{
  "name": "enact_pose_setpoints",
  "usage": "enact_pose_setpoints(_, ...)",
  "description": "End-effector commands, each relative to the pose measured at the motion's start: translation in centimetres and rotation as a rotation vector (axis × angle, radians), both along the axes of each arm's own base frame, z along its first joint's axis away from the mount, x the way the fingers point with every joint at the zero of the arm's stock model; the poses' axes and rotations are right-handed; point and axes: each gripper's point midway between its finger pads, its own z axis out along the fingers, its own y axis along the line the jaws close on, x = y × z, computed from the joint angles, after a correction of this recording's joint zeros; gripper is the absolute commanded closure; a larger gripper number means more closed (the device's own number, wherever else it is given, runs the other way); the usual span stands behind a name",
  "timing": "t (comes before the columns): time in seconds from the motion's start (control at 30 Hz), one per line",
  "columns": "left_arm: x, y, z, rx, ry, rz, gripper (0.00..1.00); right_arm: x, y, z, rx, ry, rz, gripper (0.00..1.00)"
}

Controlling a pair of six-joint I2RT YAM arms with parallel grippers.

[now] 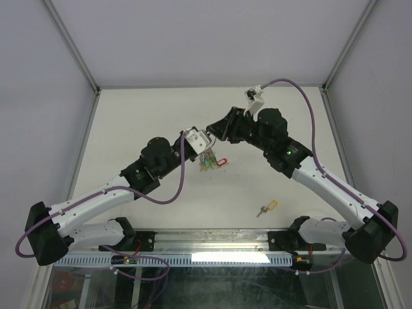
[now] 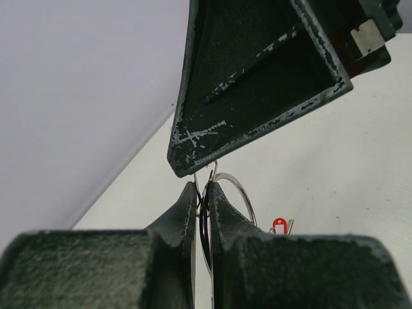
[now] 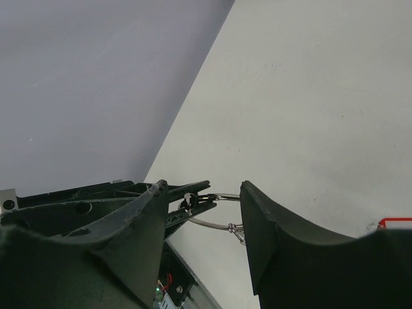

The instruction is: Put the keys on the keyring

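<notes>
My left gripper (image 1: pixel 197 138) is shut on the keyring (image 2: pixel 243 192), a thin silver wire ring, and holds it above the table. A thin dark piece is pinched between the jaws with it. A bunch of keys (image 1: pixel 206 162) with green, yellow and blue heads hangs below the ring, and a red key (image 1: pixel 222 162) tag beside them also shows in the left wrist view (image 2: pixel 278 226). My right gripper (image 3: pixel 205 187) is open, its fingers on either side of the ring (image 3: pixel 215 225) and the left fingertips (image 3: pixel 196 201). A yellow-headed key (image 1: pixel 266 208) lies alone on the table.
The white table (image 1: pixel 141 122) is walled by grey panels on the left, back and right. A metal rail (image 1: pixel 212 241) runs along the near edge between the arm bases. The right arm's purple cable (image 1: pixel 302 96) loops over the back right.
</notes>
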Motion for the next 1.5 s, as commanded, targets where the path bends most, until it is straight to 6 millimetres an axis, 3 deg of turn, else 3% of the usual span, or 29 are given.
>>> enact_pose_setpoints(0.0,-0.4,0.5,3.8,-0.116,-0.073,-0.010,1.00,-0.1,0.5,3.0,0.051,-0.046,0.012,0.49)
enact_pose_setpoints(0.4,-0.3,0.6,3.6,-0.110,-0.071,-0.008,1.00,0.0,0.6,3.2,0.059,-0.055,0.012,0.49)
enact_pose_setpoints(0.6,-0.2,0.6,3.5,-0.106,-0.070,-0.008,1.00,-0.6,0.0,4.7,0.094,-0.095,0.013,0.49)
enact_pose_setpoints(0.67,-0.2,0.6,3.5,-0.106,-0.071,-0.010,1.00,-1.3,-0.3,5.5,0.097,-0.128,0.035,0.99)
enact_pose_setpoints(0.7,-0.2,0.6,3.6,-0.107,-0.071,-0.010,1.00,-1.3,-0.6,5.9,0.094,-0.143,0.021,1.00)
enact_pose_setpoints(0.77,-0.2,0.6,3.5,-0.105,-0.070,-0.011,1.00,-1.1,-1.6,6.9,0.094,-0.179,-0.024,1.00)
enact_pose_setpoints(0.93,-0.1,1.0,3.5,-0.110,-0.070,0.003,1.00,-0.5,-8.6,10.5,0.175,-0.327,-0.334,1.00)
enact_pose_setpoints(1.0,-0.1,1.1,3.6,-0.115,-0.072,0.002,1.00,-0.7,-9.8,11.3,0.173,-0.347,-0.365,1.00)
enact_pose_setpoints(1.07,-0.1,1.1,3.7,-0.118,-0.073,-0.001,1.00,-0.7,-9.7,11.3,0.148,-0.333,-0.345,1.00)
enact_pose_setpoints(1.17,-0.3,1.1,3.8,-0.118,-0.076,-0.009,1.00,-0.9,-7.5,10.5,0.126,-0.298,-0.239,0.85)
enact_pose_setpoints(1.3,-0.4,1.0,3.8,-0.117,-0.079,-0.018,1.00,-0.6,-5.0,9.4,0.130,-0.249,-0.145,0.84)
enact_pose_setpoints(1.47,-0.4,1.0,3.7,-0.114,-0.079,-0.017,1.00,-0.5,-3.3,8.8,0.129,-0.212,-0.078,0.65)
